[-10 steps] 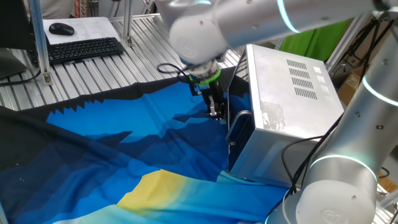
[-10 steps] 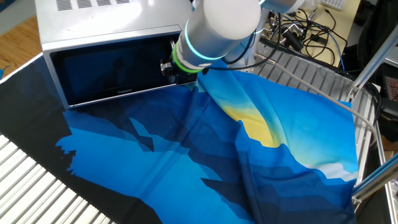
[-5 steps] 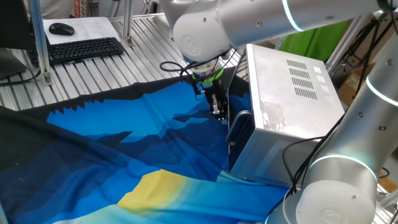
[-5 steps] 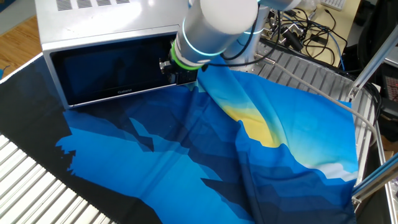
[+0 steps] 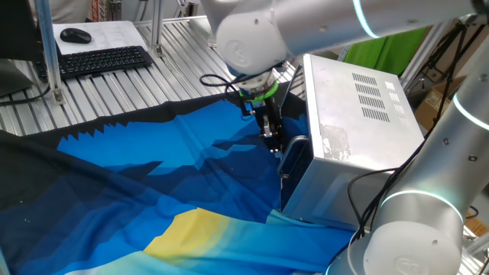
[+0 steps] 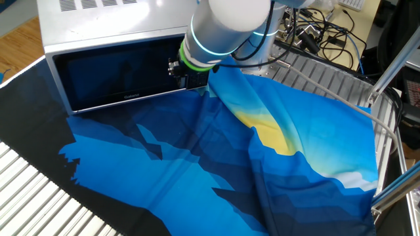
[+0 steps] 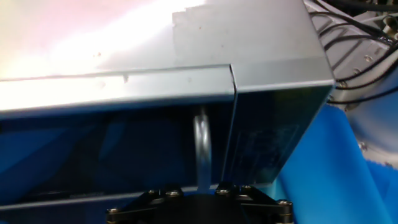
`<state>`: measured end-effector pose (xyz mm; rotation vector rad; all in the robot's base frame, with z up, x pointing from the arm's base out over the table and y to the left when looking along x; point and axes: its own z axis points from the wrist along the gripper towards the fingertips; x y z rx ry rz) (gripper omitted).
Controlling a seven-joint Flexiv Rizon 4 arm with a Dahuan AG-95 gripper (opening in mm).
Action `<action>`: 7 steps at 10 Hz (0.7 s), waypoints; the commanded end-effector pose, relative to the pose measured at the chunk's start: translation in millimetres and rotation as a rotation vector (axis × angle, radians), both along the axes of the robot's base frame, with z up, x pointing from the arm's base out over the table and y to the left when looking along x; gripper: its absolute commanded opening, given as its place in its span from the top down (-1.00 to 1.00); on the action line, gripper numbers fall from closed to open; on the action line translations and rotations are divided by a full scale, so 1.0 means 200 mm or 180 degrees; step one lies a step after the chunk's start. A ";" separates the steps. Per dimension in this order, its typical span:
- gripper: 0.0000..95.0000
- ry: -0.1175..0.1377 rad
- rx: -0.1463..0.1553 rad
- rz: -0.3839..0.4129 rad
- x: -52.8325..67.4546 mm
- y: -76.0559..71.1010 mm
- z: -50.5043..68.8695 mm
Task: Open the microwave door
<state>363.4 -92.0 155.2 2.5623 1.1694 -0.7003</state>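
Note:
The microwave [image 5: 359,114] stands at the right of the cloth-covered table, its vented silver casing towards one fixed camera. The microwave door [image 6: 111,78] is dark glass and looks closed. Its curved silver handle [image 5: 294,145] runs down the door's edge. My gripper [image 5: 272,140] hangs close in front of the door, beside the handle; it also shows in the other fixed view [image 6: 176,69]. In the hand view the handle [image 7: 202,146] runs down the door [image 7: 112,155] to the dark gripper body [image 7: 199,202]. The fingertips do not show clearly, but they are partly open.
A blue and yellow cloth [image 5: 153,183] covers the table. A keyboard [image 5: 103,59] and a mouse [image 5: 75,35] lie at the back left. Cables [image 6: 315,33] and metal frame posts [image 6: 394,65] stand beside the microwave. The arm's lower links [image 5: 412,221] rise at the right.
My gripper has shifted a little closer to the door handle. The door has not moved.

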 end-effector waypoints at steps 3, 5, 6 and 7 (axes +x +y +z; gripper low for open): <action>0.20 0.0010 -0.0011 0.0018 -0.03 -0.04 0.03; 0.20 0.0012 0.0004 0.0039 -0.05 -0.07 0.07; 0.20 0.0011 0.0013 0.0043 -0.06 -0.07 0.07; 0.20 0.0009 0.0015 0.0041 -0.06 -0.08 0.09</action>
